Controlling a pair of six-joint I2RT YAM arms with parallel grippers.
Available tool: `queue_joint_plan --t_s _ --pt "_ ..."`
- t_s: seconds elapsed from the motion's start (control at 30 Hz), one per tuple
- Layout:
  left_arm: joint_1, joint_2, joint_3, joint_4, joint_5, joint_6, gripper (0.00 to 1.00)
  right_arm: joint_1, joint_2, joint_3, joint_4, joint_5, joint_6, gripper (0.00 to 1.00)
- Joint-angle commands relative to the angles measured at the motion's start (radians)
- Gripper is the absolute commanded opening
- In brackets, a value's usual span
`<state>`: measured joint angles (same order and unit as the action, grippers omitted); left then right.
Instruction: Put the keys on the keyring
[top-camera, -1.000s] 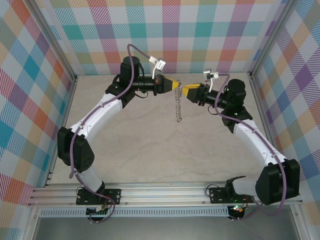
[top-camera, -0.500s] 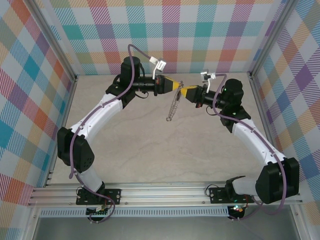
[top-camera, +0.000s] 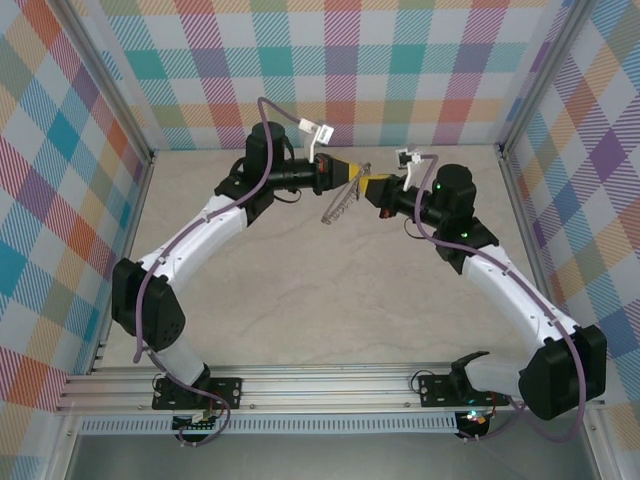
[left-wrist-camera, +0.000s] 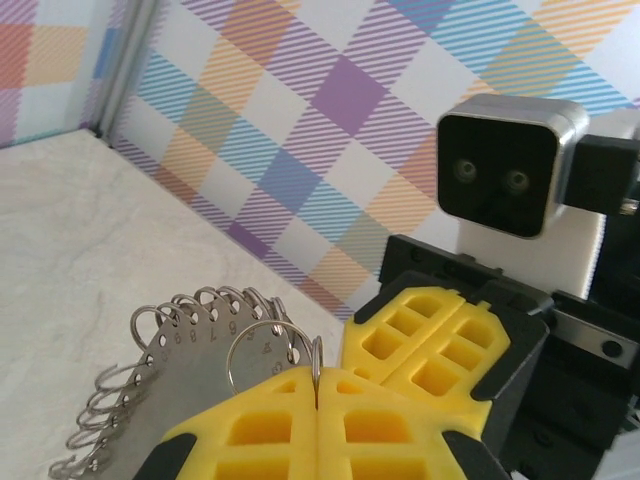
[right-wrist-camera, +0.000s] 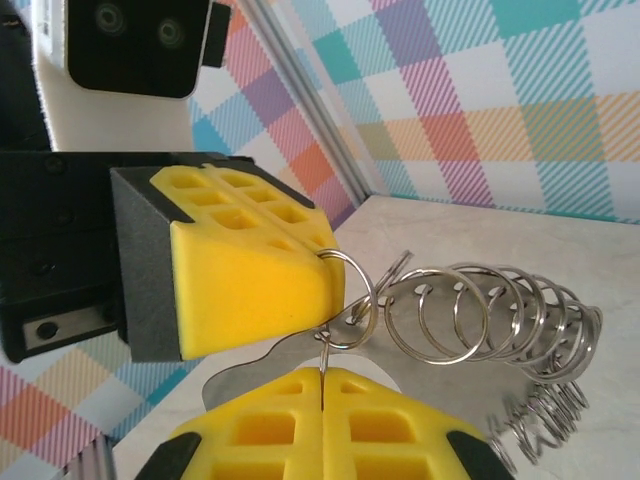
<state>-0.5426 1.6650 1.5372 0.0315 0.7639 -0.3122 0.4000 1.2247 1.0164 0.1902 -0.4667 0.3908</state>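
So both arms meet nearly tip to tip over the far part of the desk (top-camera: 330, 300), and the keyring (top-camera: 336, 205) dangles between them, slanting down toward the left arm's side in the top view. The left pincer (top-camera: 355, 172) is clamped shut with a thin loop of the keyring caught in the seam of its yellow fingers (left-wrist-camera: 250, 430). The right pincer (top-camera: 372, 185) is closed the same way on a loop just beside it.

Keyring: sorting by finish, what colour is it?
Silver-grey metal keyring, clearest in the right wrist view.
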Motion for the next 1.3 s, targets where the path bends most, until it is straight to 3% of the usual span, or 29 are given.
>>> queue_joint_plan --t_s 0.0,0.37,0.97,1.27 --pt "-0.034 -0.064 -0.036 0.107 -0.078 -0.043 0.00 0.027 -0.024 -0.005 -0.009 0.124 -0.026 0.00" --pt "-0.043 -0.118 -0.130 0.172 -0.224 -0.061 0.00 0.087 -0.043 -0.020 -0.031 0.291 -0.004 0.00" --pt "-0.057 -0.126 -0.173 0.229 -0.275 -0.087 0.00 0.167 -0.004 0.015 -0.020 0.305 0.013 0.00" --pt "-0.088 -0.161 -0.248 0.301 -0.351 -0.112 0.00 0.203 0.036 0.037 -0.010 0.415 0.061 0.00"
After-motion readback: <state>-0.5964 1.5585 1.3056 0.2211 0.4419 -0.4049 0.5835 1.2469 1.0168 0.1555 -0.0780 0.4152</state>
